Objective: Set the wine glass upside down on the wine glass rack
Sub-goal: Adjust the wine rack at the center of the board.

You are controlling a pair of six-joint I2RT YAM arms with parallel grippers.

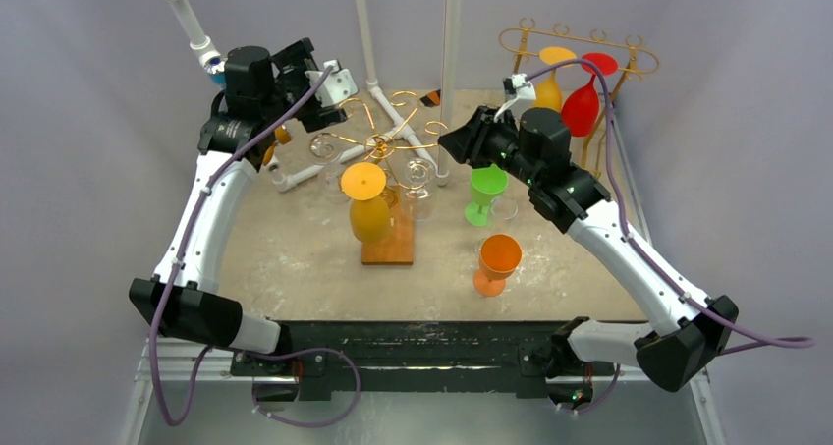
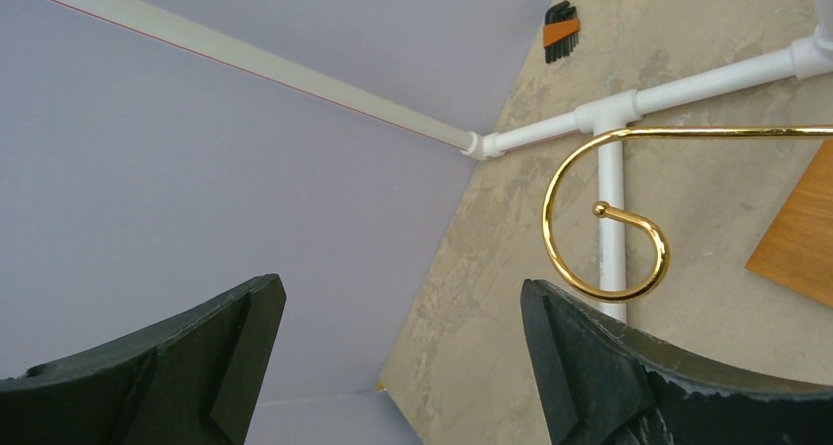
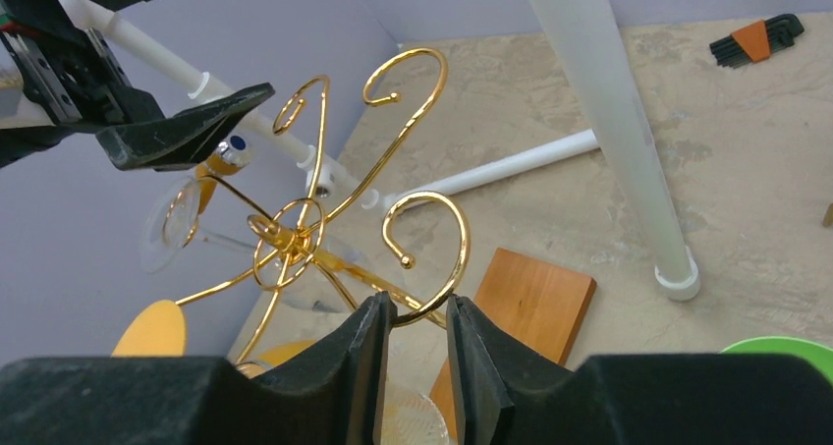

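The gold wire rack stands on a wooden base at mid table. An orange-yellow wine glass hangs upside down from it. So do a clear glass on its left and a clear glass on its right. My left gripper is open and empty above the rack's left side, beside a gold curl. My right gripper has its jaws a narrow gap apart at a gold hook of the rack. It does not grip the hook. A clear glass shows below the gap.
A green glass and an orange glass stand upright right of the rack. A second gold rack at the back right holds a yellow and a red glass. White pipes rise behind the rack. Hex keys lie at the back.
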